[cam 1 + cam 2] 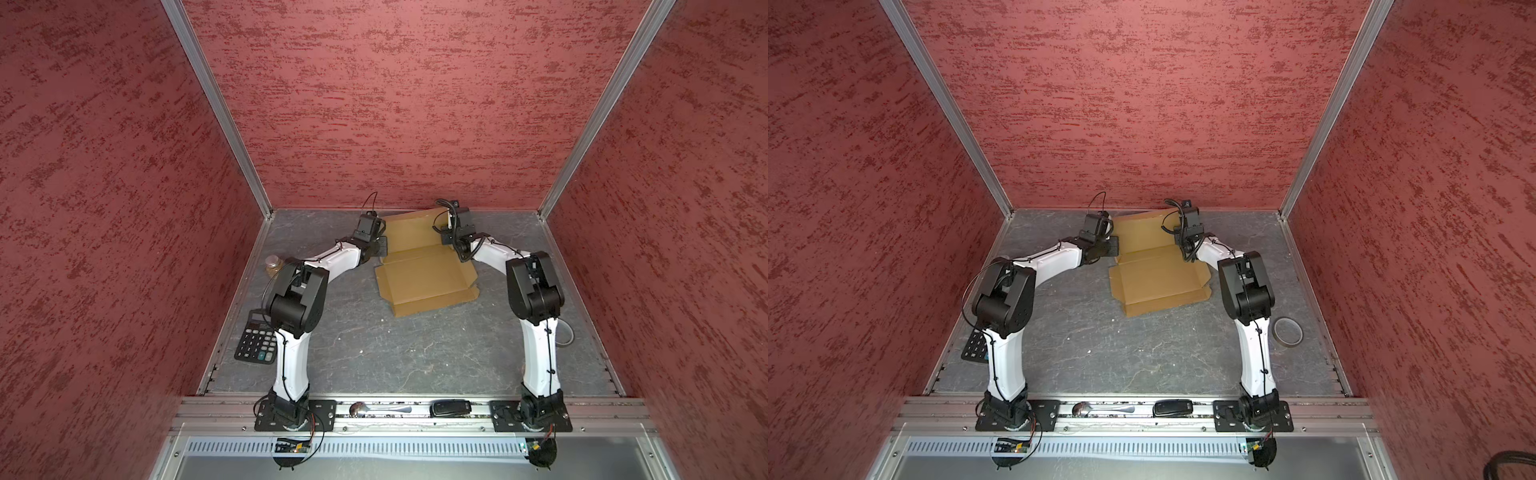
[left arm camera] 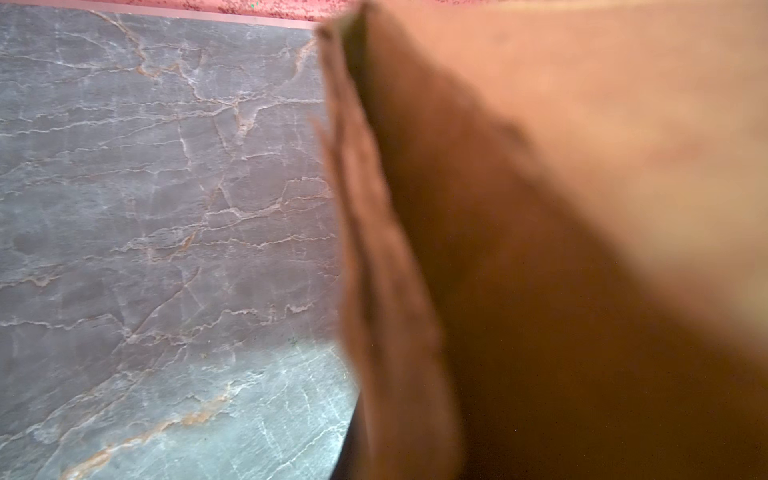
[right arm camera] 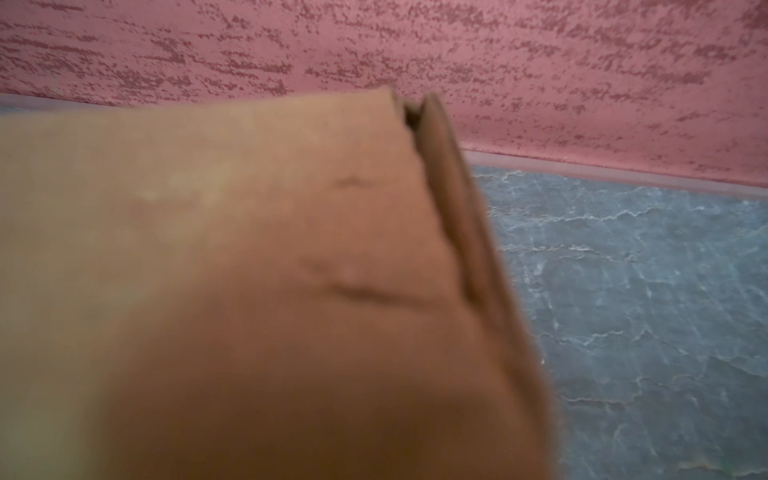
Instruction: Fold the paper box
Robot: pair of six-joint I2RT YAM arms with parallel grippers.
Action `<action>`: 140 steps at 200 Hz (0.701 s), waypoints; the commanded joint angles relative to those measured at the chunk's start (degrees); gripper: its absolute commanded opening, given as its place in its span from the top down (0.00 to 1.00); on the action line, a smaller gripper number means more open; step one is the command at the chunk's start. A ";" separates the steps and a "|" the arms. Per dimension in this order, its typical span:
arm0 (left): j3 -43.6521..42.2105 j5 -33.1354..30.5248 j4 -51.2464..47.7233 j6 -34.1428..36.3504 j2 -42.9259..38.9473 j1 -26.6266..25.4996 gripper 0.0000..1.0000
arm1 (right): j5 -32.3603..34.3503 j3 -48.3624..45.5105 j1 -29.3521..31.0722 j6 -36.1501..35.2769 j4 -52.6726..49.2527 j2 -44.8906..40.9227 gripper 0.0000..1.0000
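The paper box [image 1: 424,274] is a tan cardboard sheet lying at the back middle of the grey table in both top views [image 1: 1158,278]. Its near panel lies flat with low side flaps, and its far panel [image 1: 411,230] tilts up toward the back wall. My left gripper [image 1: 381,244] sits at the far panel's left edge, shut on the cardboard. My right gripper [image 1: 445,237] sits at that panel's right edge. Blurred cardboard fills much of the left wrist view [image 2: 540,208] and the right wrist view [image 3: 249,249], hiding both sets of jaws.
A black calculator [image 1: 255,340] and a small jar [image 1: 274,265] lie by the table's left edge. A tape roll [image 1: 1287,331] lies at the right. A spoon [image 1: 374,409] and a black device [image 1: 451,407] rest on the front rail. The red back wall stands close behind the box.
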 commanded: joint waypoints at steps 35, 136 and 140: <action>-1.04 6.29 -4.04 0.55 2.39 -0.54 0.93 | -5.22 -3.21 2.74 1.49 5.27 0.13 0.83; -1.15 6.55 -4.59 0.39 1.82 -0.33 0.94 | -4.00 -1.82 2.74 1.66 2.87 0.51 1.00; -1.13 6.59 -4.66 0.35 1.82 -0.26 0.94 | -3.94 -1.62 2.69 1.43 2.51 0.38 1.00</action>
